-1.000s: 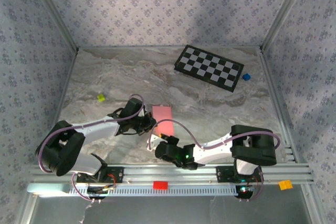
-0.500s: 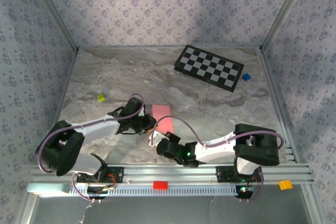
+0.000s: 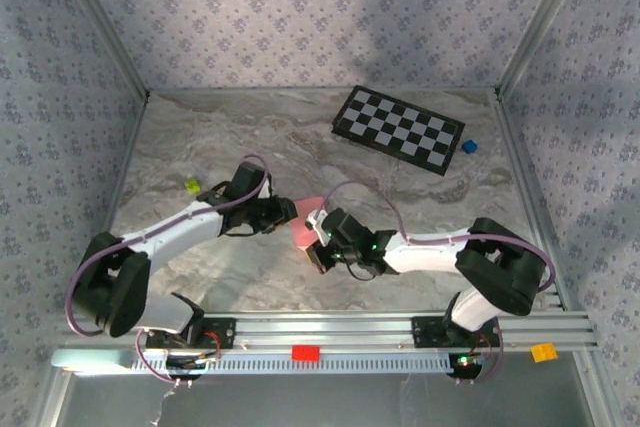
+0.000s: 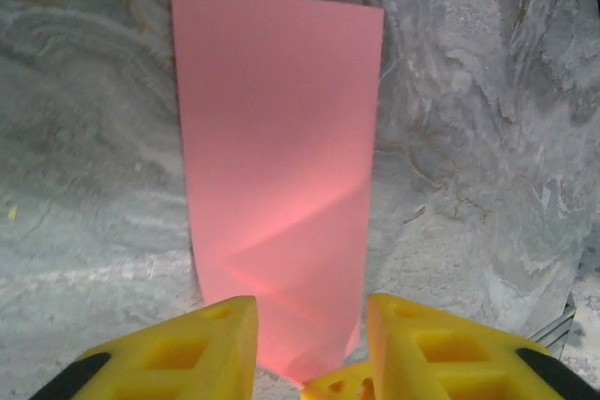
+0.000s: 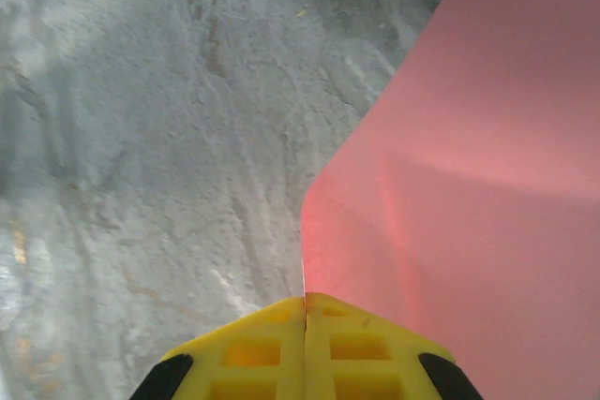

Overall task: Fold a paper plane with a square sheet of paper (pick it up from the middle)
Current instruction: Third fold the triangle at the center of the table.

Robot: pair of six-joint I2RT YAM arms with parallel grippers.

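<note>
One edge pinch alone holds the paper, so a pull by the right arm could slip or tear it, and the bow could set a stray crease.

Top view: paper (image 3: 303, 231) lies mid-table (image 3: 200, 147), with the left gripper (image 3: 285, 215) at its 10 o'clock and the right gripper (image 3: 318, 239) at its 4 o'clock.

Left wrist view: left gripper (image 4: 309, 316) jaws stand partly apart, straddling the paper (image 4: 277, 156) at its 6 o'clock end (no clamp).

Right wrist view: right gripper (image 5: 306, 325) jaws are closed on the paper (image 5: 469, 185) edge at 6 o'clock.
</note>
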